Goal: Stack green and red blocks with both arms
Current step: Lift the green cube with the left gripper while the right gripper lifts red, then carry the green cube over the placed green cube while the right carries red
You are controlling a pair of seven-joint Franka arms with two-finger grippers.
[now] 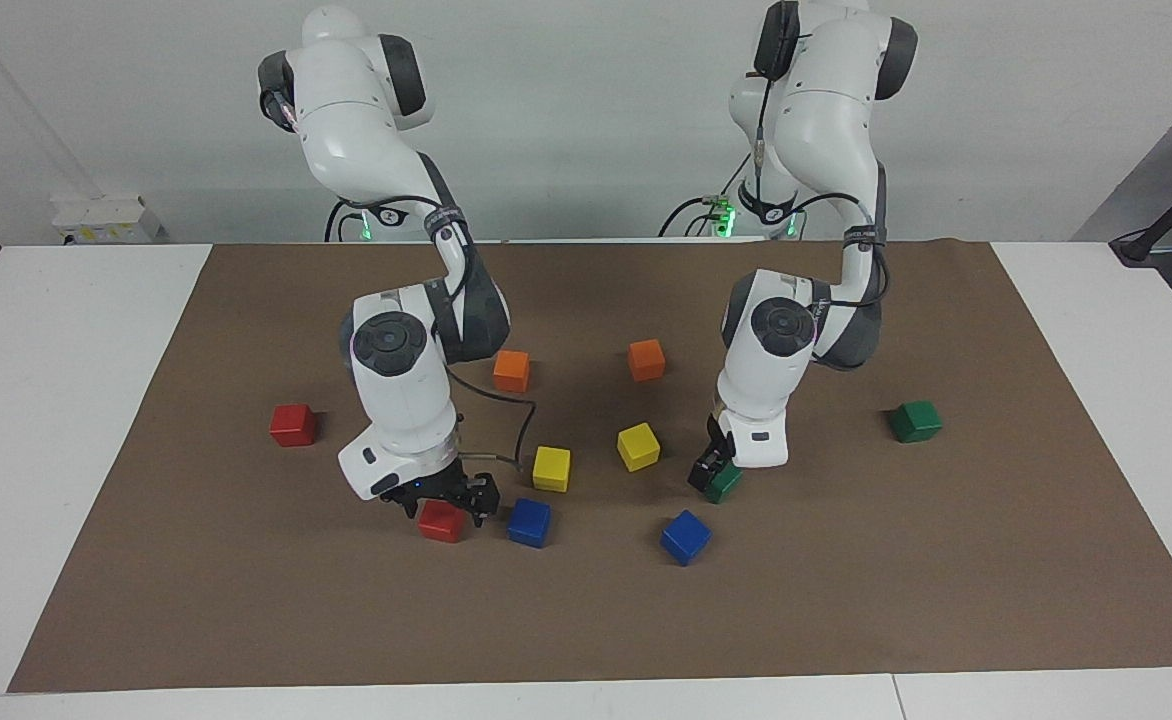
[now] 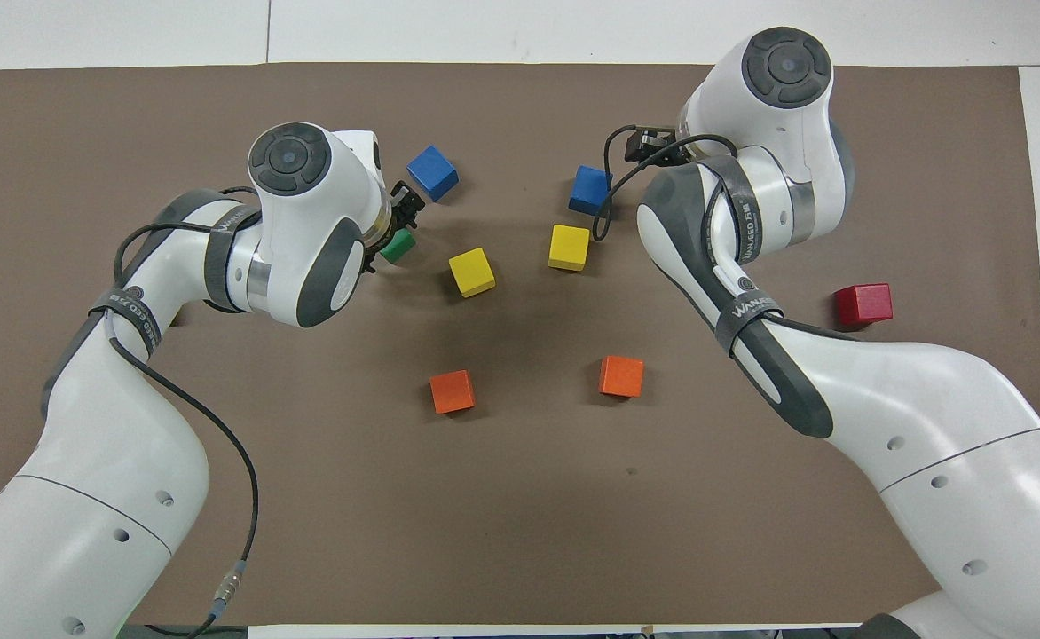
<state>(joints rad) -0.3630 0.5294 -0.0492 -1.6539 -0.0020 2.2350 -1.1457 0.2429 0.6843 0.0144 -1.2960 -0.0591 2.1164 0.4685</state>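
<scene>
One red block (image 1: 440, 527) lies on the brown mat, farther from the robots than the yellow cubes. My right gripper (image 1: 444, 511) is low over it and open, its fingers still above the cube. The overhead view hides this block under the right arm. A second red block (image 1: 293, 424) (image 2: 863, 304) sits alone toward the right arm's end. My left gripper (image 1: 709, 473) (image 2: 391, 226) is down at a green block (image 1: 725, 484) (image 2: 398, 246). It does not grip the block yet. Another green block (image 1: 915, 421) rests toward the left arm's end.
A blue cube (image 1: 529, 522) sits close beside the right gripper, with a yellow cube (image 1: 551, 468) just nearer to the robots. Another blue cube (image 1: 685, 536) and yellow cube (image 1: 638, 446) flank the left gripper. Two orange cubes (image 1: 511, 370) (image 1: 646, 359) lie nearer to the robots.
</scene>
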